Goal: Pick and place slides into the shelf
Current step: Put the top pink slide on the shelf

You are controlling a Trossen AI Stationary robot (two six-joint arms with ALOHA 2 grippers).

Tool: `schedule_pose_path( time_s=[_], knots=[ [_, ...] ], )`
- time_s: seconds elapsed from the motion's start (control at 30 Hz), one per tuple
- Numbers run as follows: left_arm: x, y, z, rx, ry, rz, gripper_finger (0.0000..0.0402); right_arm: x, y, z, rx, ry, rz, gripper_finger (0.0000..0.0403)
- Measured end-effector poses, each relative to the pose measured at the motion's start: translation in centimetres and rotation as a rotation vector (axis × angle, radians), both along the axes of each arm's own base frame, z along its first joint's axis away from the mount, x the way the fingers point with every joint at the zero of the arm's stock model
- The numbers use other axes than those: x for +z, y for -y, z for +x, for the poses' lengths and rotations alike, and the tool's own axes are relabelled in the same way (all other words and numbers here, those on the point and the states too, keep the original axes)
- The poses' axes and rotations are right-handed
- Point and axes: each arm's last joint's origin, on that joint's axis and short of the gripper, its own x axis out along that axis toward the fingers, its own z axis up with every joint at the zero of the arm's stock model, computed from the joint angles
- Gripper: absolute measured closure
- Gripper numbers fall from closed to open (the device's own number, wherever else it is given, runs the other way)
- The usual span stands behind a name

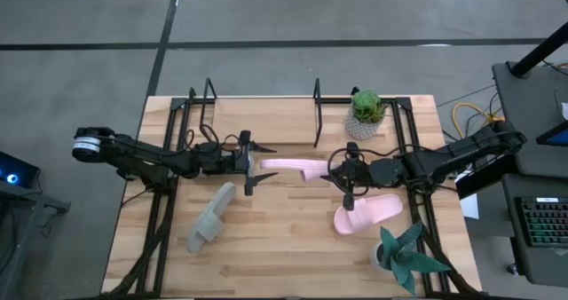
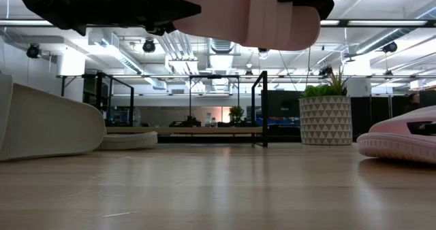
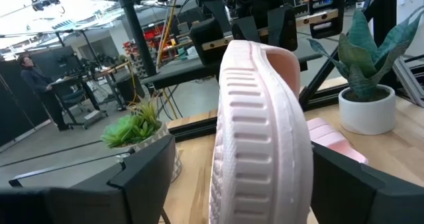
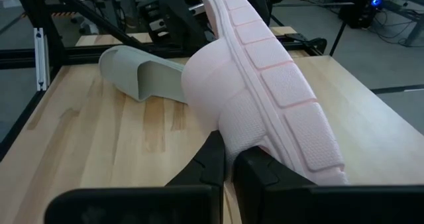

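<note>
One pale pink slide [image 1: 293, 168] is up in the air between my two grippers, turned on its side; the low view has it high above the table [image 2: 252, 15]. My right gripper [image 1: 343, 170] is shut on its right end. My left gripper [image 1: 257, 165] is open, its fingers standing on either side of the slide's left end [image 3: 262, 138] with gaps showing. The second pink slide [image 1: 368, 213] lies flat on the table at the right. A grey-green slide [image 1: 211, 217] lies near left. My right gripper [image 4: 233, 161] pinches the pink slide between its two fingers at the edge where the strap meets the sole [image 4: 232, 134]. It comes in about level from the table's right. The slide is lifted clear, on its side, its ribbed sole [image 4: 285, 85] turned outward.
The shelf's black uprights [image 1: 317, 105] stand along the far edge. A potted plant in a patterned pot [image 1: 366, 112] stands at far right, a second plant [image 1: 404, 256] at near right. Bare wood lies in the near middle [image 1: 284, 247]. A person stands far off in the room [image 3: 30, 68].
</note>
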Motion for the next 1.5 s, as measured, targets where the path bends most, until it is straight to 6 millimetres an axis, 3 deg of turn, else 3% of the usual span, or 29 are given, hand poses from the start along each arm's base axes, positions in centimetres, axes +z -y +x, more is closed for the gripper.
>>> schedule_pose_path(
  time_s=[0.2, 0.47, 0.87, 1.23, 1.5],
  knots=[
    [0.2, 0.0, -0.1, 0.0, 0.006, 0.031, 0.0186, 0.0, 0.0, 0.0, 0.001, 0.0, 0.0, 0.0394],
    [0.4, 0.0, 0.0, 0.005, 0.007, 0.102, 0.0361, 0.0, 0.0, 0.0, 0.002, 0.001, 0.001, 0.0394],
    [0.4, 0.0, 0.0, 0.004, 0.008, 0.079, 0.0363, 0.0, 0.0, 0.0, 0.002, 0.002, 0.001, 0.0387],
    [0.6, 0.0, -0.3, 0.003, 0.011, 0.004, 0.0364, 0.1, 0.0, 0.0, 0.031, -0.006, -0.083, 0.0336],
    [1.3, -0.1, -1.7, 0.023, -0.04, -0.05, 0.0364, 0.0, 0.0, 0.0, 0.045, -0.019, -0.144, 0.0301]
  ],
)
